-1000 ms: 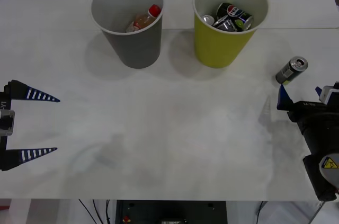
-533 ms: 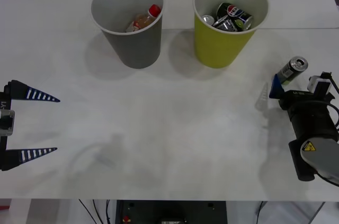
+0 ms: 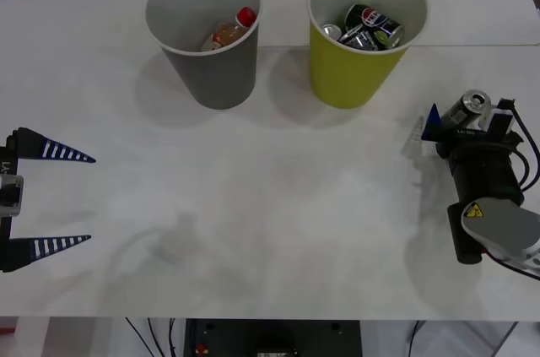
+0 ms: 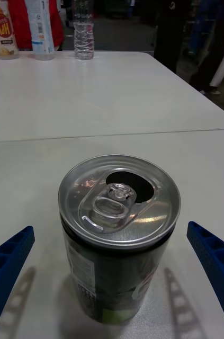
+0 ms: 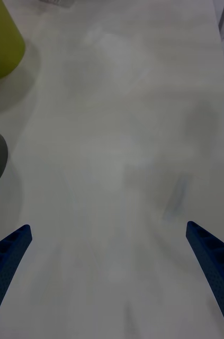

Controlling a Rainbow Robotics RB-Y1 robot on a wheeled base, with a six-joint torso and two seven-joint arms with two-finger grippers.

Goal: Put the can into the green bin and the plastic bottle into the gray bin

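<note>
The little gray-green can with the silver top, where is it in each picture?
Front view: the can stands upright on the table's right side, right of the green bin, at the right gripper.
Right wrist view: the can stands in the middle, between the open blue fingers.
Left wrist view: not there.
Shared landmark: the blue fingers flanking the can.

Right hand (image 3: pixel 462 121) spread wide; left hand (image 3: pixel 63 198) likewise, idle.

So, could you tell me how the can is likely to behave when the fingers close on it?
The can is open at the top, so it may be empty and light. Its thin wall could dent under a hard squeeze. Standing tall and slim between the open right gripper's fingers, it could tip if one touches first.
</note>
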